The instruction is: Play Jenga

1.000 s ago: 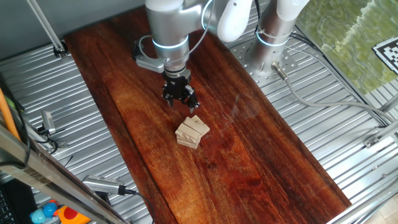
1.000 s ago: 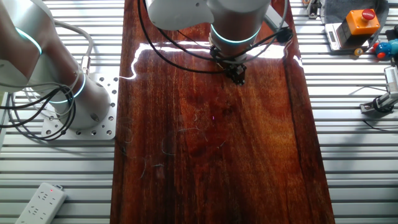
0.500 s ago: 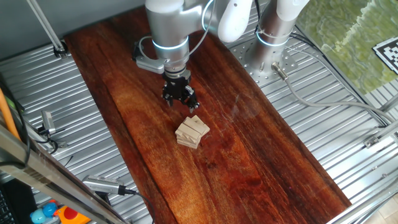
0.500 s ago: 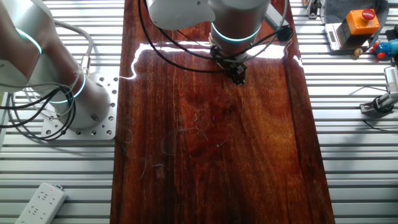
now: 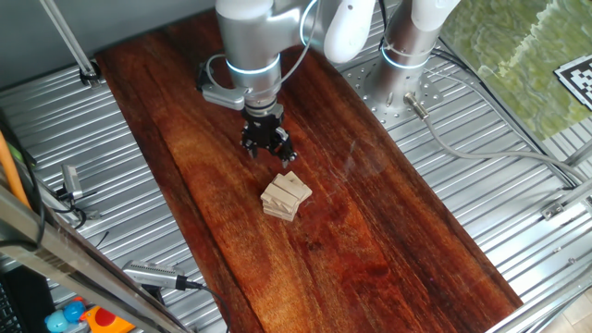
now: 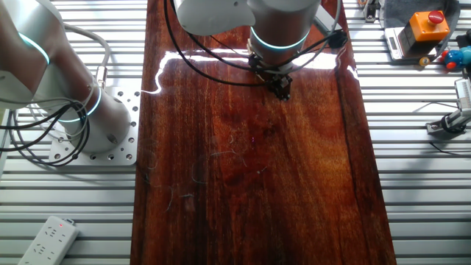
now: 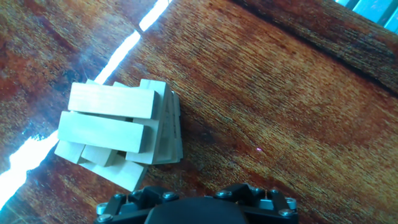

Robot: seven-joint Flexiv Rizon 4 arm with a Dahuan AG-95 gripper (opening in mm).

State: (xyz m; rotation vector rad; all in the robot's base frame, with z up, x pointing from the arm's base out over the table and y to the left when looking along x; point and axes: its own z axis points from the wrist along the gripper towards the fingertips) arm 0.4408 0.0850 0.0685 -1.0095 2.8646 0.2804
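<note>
Jenga (image 5: pixel 286 196) stack sits on dark wood board (image 5: pixel 370 213) atop ribbed metal table (image 5: pixel 129 213).

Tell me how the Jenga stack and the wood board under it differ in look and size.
The Jenga stack is pale tan; the board is dark reddish brown. The stack is tiny, while the board spans most of the table. The stack is separate blocks in crossed layers; the board is one flat glossy surface. Both are wood with visible grain.
</note>
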